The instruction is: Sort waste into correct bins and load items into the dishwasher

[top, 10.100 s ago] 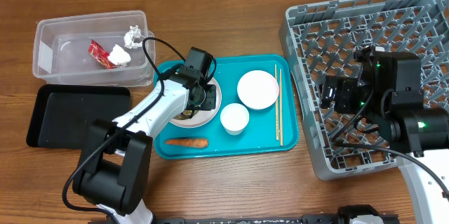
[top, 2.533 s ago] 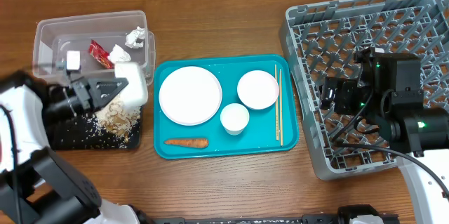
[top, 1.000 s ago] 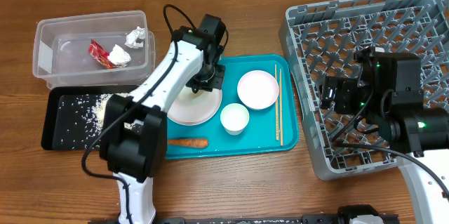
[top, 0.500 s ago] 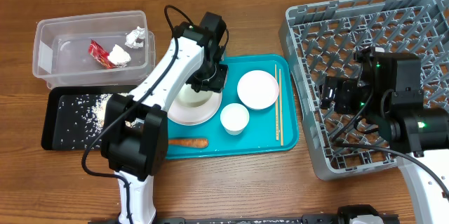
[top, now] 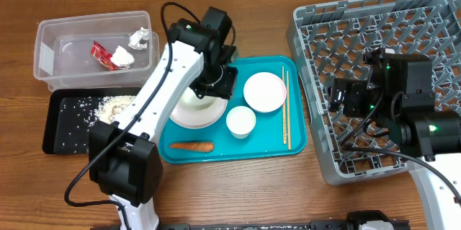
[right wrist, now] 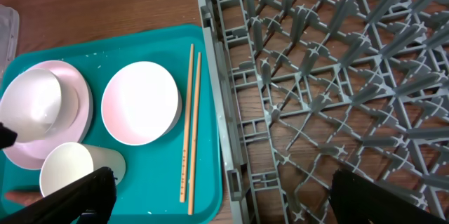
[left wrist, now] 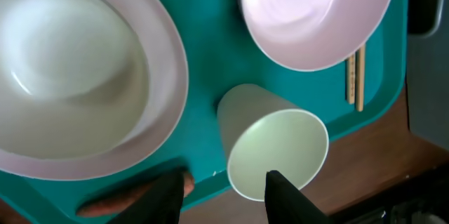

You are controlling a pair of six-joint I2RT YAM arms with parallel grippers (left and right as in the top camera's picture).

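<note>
Chopsticks [top: 286,107] lay lengthwise between far and near edges of the table [top: 238,14]; jaws of left gripper [left wrist: 224,192] and right gripper [right wrist: 242,194] gaped, empty.

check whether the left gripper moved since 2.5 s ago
Yes. The left gripper moved right, from over the black tray to above the teal tray, by the plate.

The left arm [top: 162,84] had smooth white link shells set between black joint housings, a blocky black base and a thin black cable [top: 165,10] looping free near its wrist. The right arm [top: 403,96] was mostly boxy black housings with small green lights [top: 433,127] glowing on them, and a white lower link. The fingertips [left wrist: 172,190] of both arms were dark and matte.
</note>
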